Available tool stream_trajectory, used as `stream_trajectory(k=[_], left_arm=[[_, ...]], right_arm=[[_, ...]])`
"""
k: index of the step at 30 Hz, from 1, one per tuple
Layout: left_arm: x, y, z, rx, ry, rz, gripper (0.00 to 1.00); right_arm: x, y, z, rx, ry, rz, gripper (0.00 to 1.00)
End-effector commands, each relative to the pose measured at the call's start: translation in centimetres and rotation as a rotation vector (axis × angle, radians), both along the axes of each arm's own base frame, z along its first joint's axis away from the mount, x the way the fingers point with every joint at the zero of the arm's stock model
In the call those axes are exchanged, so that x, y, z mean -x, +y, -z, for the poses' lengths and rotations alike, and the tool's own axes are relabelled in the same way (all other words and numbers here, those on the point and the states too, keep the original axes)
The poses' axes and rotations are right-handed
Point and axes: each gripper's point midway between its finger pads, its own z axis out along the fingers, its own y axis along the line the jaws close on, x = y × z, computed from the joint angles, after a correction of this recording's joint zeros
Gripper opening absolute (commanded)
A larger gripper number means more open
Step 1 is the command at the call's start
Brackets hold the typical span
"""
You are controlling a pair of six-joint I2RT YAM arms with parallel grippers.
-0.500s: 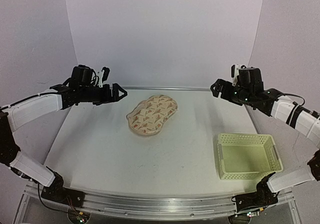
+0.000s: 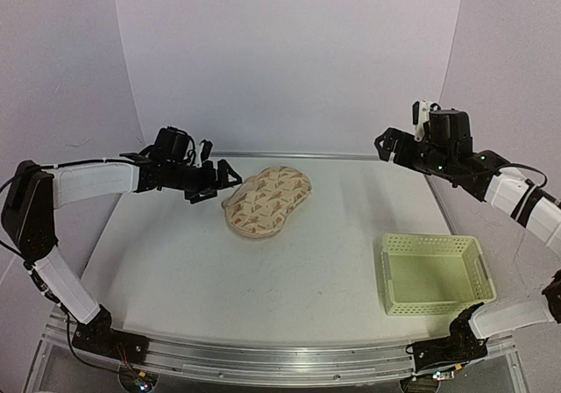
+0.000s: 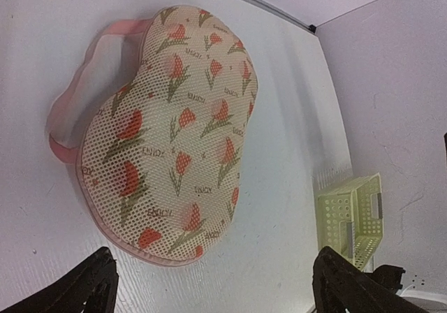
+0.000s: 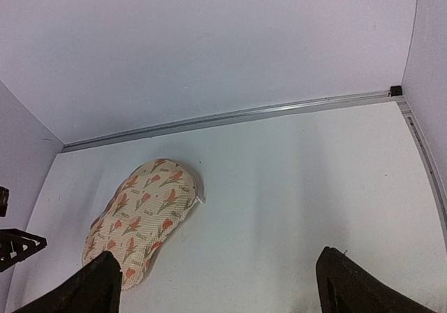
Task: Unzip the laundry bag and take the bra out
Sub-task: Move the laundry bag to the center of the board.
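From above, the laundry bag (image 2: 267,202) is seen slanting near-left to far-right; the left gripper (image 2: 226,181), spread and empty, is set just beside its left edge, the right gripper (image 2: 390,143), likewise spread, well apart. From the left wrist the bag (image 3: 174,131) is framed straight ahead; from the right (image 4: 140,215), far left.

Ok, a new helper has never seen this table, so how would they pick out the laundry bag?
On the white table, look at the far middle, just beside the open left gripper. The laundry bag lies flat there: a peanut-shaped beige mesh pouch with red tulip print and pink trim. Its only neighbour, the basket, is a pale green lattice box.
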Motion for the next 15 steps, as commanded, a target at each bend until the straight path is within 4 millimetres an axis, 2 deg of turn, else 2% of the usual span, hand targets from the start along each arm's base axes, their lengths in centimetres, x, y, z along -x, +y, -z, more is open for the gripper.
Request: stream_trajectory(k=[1, 8, 15], left_arm=[[-1.2, -1.2, -0.8, 0.09, 0.049, -0.049, 0.96], [-1.0, -0.8, 2.8, 0.113, 0.217, -0.163, 0.94], [-0.4, -1.5, 6.6, 0.144, 0.379, -0.197, 0.87]], right_arm=[[0.6, -0.3, -3.3, -0.007, -0.083, 0.003, 0.98], [0.8, -0.5, -3.1, -0.013, -0.079, 0.004, 0.98], [0.9, -0.3, -2.7, -0.019, -0.07, -0.005, 0.98]])
